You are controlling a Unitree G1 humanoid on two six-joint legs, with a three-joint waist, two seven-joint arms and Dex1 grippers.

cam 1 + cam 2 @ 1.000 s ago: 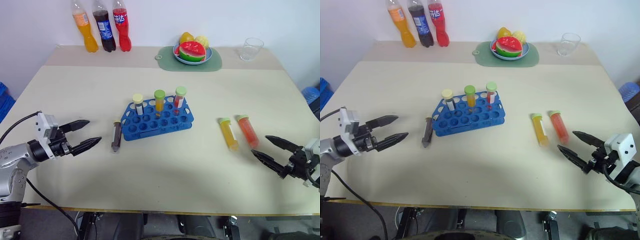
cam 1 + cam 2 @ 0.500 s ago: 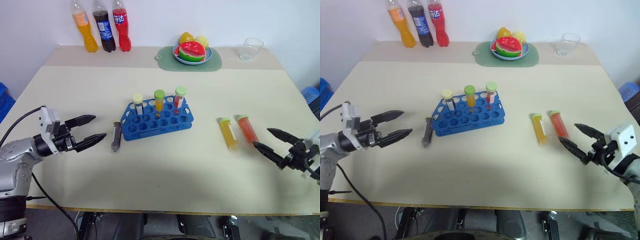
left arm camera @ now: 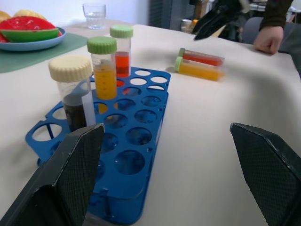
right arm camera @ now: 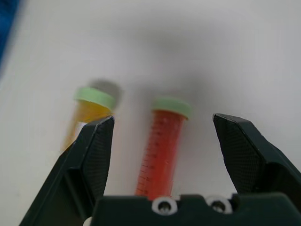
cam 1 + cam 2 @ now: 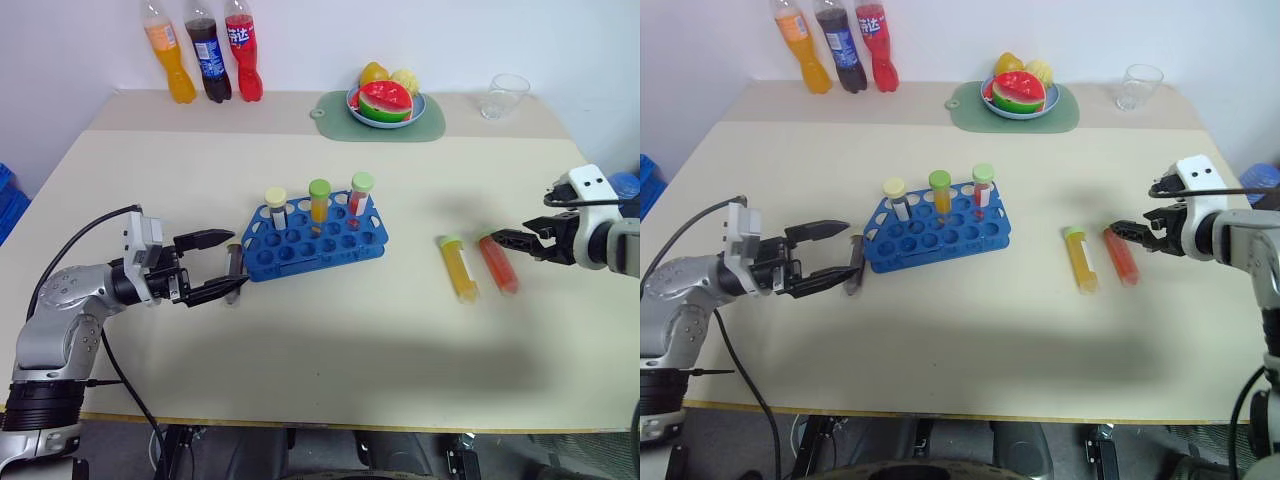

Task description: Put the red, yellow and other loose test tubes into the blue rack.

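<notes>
Centre frame, the blue rack (image 5: 318,238) holds three capped tubes upright. A dark tube (image 5: 233,272) lies just left of it, the left gripper (image 5: 220,266) spread wide around it, gripping nothing. At right, the green-capped yellow tube (image 5: 458,268) and red tube (image 5: 496,262) lie side by side; the right gripper (image 5: 510,240) hangs open over the red one.

3 soda bottles (image 5: 205,52), perhaps fruit plate (image 5: 385,103)

Even, bright light fell from overhead, casting soft shadows on the desk (image 5: 330,330). Just beyond the right claw (image 4: 160,162), the red tube (image 4: 160,155) and yellow tube (image 4: 89,113) looked blurred.
</notes>
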